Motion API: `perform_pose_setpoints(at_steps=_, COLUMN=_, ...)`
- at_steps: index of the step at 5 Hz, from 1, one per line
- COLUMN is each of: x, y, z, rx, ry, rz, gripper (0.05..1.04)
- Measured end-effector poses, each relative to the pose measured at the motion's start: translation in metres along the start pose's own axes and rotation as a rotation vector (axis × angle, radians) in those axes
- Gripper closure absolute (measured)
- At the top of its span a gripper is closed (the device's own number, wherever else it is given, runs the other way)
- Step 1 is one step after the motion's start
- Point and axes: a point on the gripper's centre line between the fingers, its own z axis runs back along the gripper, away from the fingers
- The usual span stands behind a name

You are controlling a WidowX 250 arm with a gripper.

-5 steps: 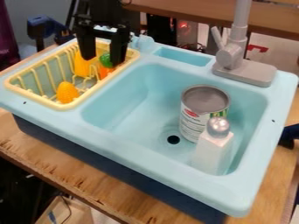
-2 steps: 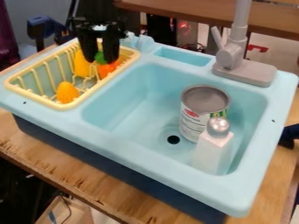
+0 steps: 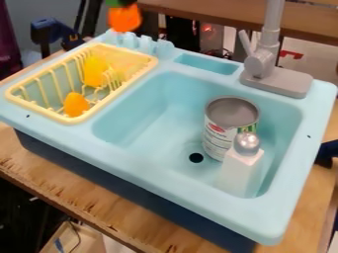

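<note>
Orange toy point(image 3: 125, 19): aloft at the view's top edge, apart from the yellow rack point(image 3: 74, 119).
Hand point(image 3: 123, 2): clamped on the toy's green top.
Progress: grasp and lift apparently done; setting-down left, place uncertain.
Rack contents: two yellow-orange toys point(image 3: 96, 71) point(image 3: 76, 105).
Basin: can point(image 3: 231, 112), white bottle point(image 3: 239, 170).

A sliver of the toy's green top at the top edge

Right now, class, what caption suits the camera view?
Orange toy aloft, yellow toys in rack, can and bottle in sink.
</note>
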Motion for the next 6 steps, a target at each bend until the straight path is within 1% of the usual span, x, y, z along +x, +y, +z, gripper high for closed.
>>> perform_pose_setpoints(at_steps=1, x=-0.015, y=-0.026, z=0.025, rx=0.101, ry=-0.011, rz=-0.053, gripper=0.481)
perform_pose_setpoints(at_steps=2, x=-0.033, y=-0.047, z=0.019, rx=0.125, ry=0.026, rz=-0.095, gripper=0.481)
perform_pose_setpoints(at_steps=3, x=-0.046, y=-0.055, z=-0.013, rx=0.123, ry=0.118, rz=-0.122, gripper=0.481)
perform_pose_setpoints(at_steps=4, x=-0.060, y=-0.062, z=-0.041, rx=0.095, ry=0.196, rz=-0.123, gripper=0.481)
perform_pose_setpoints(at_steps=5, x=-0.078, y=-0.078, z=-0.067, rx=0.080, ry=0.259, rz=-0.163, gripper=0.481)
perform_pose_setpoints(at_steps=6, x=-0.093, y=-0.092, z=-0.084, rx=0.093, ry=0.277, rz=-0.210, gripper=0.481)
